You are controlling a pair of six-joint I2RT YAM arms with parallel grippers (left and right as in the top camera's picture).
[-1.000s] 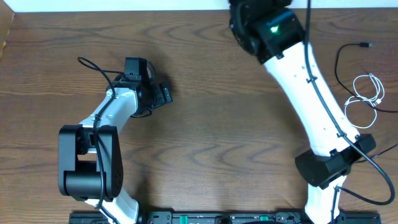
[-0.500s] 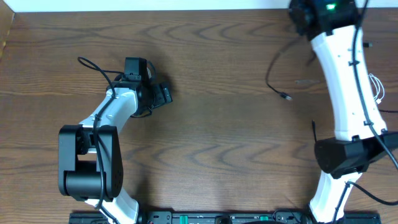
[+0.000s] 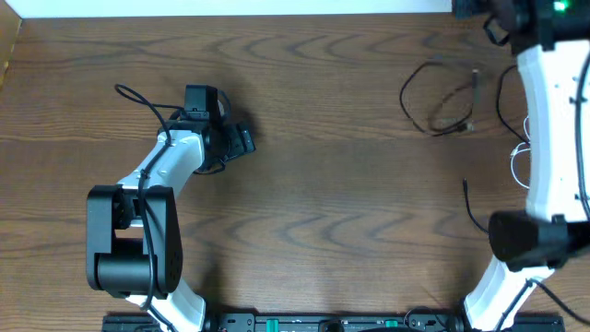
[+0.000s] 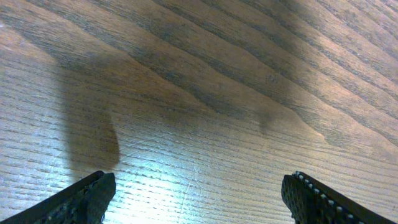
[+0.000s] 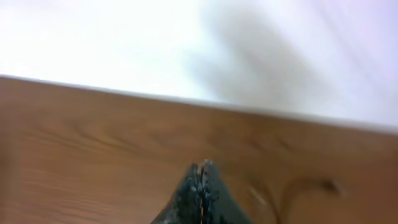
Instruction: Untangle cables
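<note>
Right fingers (image 5: 190,200) are pressing together, possibly on a strand; left fingers (image 4: 87,199) are standing apart. The black cable (image 3: 441,101) is lying looped at the table's (image 3: 350,203) far right: drawing slowly avoids cinching

Two arms (image 3: 171,157); one white cable (image 3: 513,164); two black cables (image 3: 441,131) (partly hidden)

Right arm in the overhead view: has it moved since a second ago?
Yes. The right arm swung rightward, from nearer the table's middle toward its right edge, away from the motionless left arm.
</note>
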